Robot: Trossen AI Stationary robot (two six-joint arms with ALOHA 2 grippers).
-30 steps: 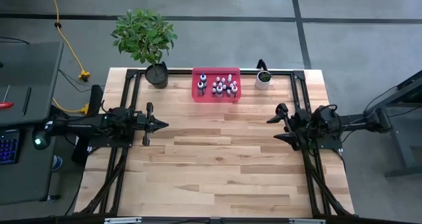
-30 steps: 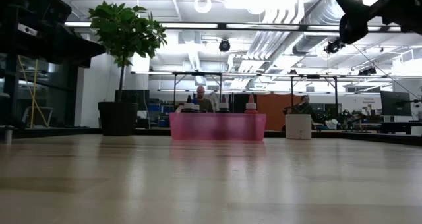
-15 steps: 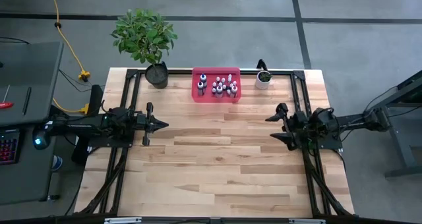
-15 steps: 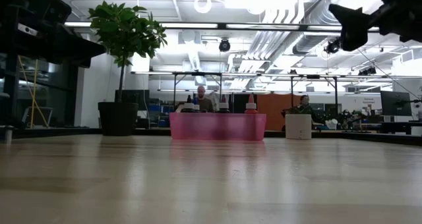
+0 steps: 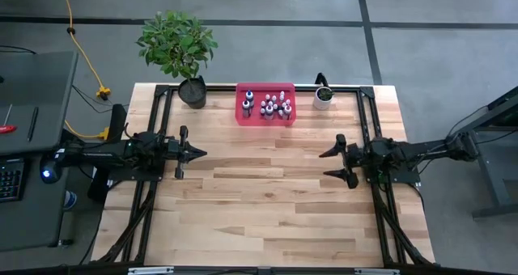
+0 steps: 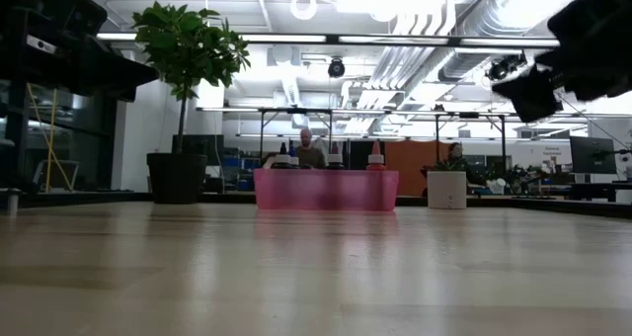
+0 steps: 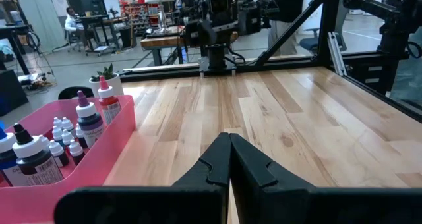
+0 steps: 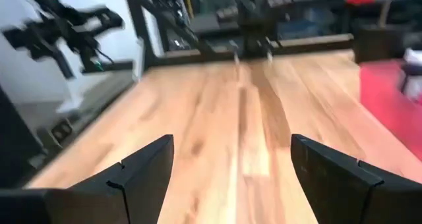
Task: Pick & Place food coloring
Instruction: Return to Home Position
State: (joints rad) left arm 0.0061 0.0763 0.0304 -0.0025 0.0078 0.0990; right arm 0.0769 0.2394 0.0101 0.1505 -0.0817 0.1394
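Tiny whitish plastic food coloring bottles [image 5: 273, 107], w/ a few larger dark ones, stand in pink plastic bin [image 5: 241, 120] at far edge of wooden counter [image 5: 267, 202]. Prob. light, stiff, slick, tippy; grip body below cap. Both empty: left gripper [image 5: 201, 153] clenched, right gripper [image 5: 324, 164] released.

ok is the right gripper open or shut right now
Open: the right gripper has its two fingers spread wide apart, with nothing held between them.
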